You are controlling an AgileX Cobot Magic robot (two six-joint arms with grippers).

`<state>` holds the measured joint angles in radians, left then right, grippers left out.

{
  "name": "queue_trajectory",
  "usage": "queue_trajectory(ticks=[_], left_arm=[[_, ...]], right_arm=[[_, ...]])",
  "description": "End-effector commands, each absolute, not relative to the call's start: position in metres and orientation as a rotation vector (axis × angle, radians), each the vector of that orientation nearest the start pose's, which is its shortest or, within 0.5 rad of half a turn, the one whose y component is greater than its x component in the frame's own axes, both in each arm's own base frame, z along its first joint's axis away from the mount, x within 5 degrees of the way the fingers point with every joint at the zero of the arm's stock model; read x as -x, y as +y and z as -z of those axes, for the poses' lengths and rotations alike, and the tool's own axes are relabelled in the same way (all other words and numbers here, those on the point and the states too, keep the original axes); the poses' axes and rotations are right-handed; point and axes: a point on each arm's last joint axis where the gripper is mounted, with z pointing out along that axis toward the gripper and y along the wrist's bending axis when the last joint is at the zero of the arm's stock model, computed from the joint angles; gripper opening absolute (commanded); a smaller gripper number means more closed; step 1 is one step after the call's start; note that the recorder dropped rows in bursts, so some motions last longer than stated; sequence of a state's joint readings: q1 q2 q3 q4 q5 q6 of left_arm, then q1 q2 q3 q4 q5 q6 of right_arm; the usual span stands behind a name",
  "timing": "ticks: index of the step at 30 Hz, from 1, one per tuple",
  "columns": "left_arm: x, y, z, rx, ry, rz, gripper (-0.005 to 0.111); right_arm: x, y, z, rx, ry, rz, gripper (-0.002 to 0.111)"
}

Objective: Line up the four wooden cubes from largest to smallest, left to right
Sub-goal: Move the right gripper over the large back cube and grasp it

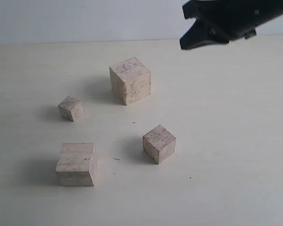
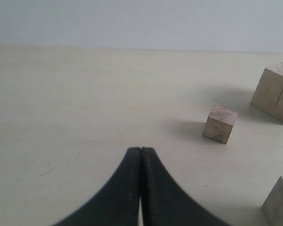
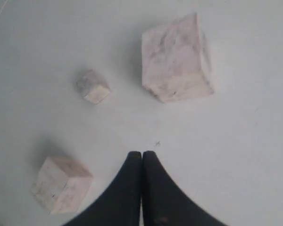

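Note:
Four pale wooden cubes lie scattered on the table [image 1: 226,141]. The largest cube [image 1: 130,80] is at the back. The smallest cube [image 1: 70,108] is to its left. At the front left sits the second-largest cube [image 1: 76,164], with the third cube [image 1: 159,143] at the front right. My right gripper [image 1: 184,43] hangs high at the back right, shut and empty, apart from all cubes. Its wrist view shows the shut tips [image 3: 142,153] above the largest cube [image 3: 175,59], the smallest cube [image 3: 93,86] and another cube [image 3: 61,184]. My left gripper [image 2: 141,149] is shut and empty, out of the exterior view, left of the smallest cube [image 2: 220,124].
The table is a plain cream surface with a pale wall [image 1: 85,19] behind it. A tiny cross mark [image 1: 133,123] lies between the cubes. The left wrist view also catches the largest cube [image 2: 276,92] and a cut-off cube [image 2: 278,202] at its edge.

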<state>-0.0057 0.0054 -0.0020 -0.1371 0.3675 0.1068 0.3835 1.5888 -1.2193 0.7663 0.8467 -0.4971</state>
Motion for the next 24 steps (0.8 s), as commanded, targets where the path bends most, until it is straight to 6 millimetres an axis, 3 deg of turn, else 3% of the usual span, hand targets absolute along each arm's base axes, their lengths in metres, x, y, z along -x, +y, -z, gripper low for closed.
queue_trajectory(ticks=[1,4,7,9,14,16,24], left_arm=[[-0.053,-0.005,-0.181,-0.025,1.837,0.065,0.0],[-0.053,-0.005,-0.181,-0.025,1.837,0.065,0.0],[-0.053,-0.005,-0.181,-0.025,1.837,0.065,0.0],[-0.053,-0.005,-0.181,-0.025,1.837,0.065,0.0],[-0.053,-0.005,-0.181,-0.025,1.837,0.065,0.0],[-0.053,-0.005,-0.181,-0.025,1.837,0.065,0.0],[-0.053,-0.005,-0.181,-0.025,1.837,0.065,0.0]], right_arm=[[-0.304,0.196,-0.318,0.687,2.454,-0.637,0.0],[-0.306,0.226,-0.32,0.776,2.433,-0.533,0.003],[-0.309,0.25,-0.309,0.885,2.421,-0.46,0.015],[-0.311,0.26,-0.297,0.934,2.431,-0.426,0.027],[-0.325,0.275,-0.259,1.024,2.442,-0.373,0.079],[-0.329,0.278,-0.249,1.022,2.449,-0.367,0.093],[-0.347,0.291,-0.231,0.911,2.404,-0.413,0.097]])
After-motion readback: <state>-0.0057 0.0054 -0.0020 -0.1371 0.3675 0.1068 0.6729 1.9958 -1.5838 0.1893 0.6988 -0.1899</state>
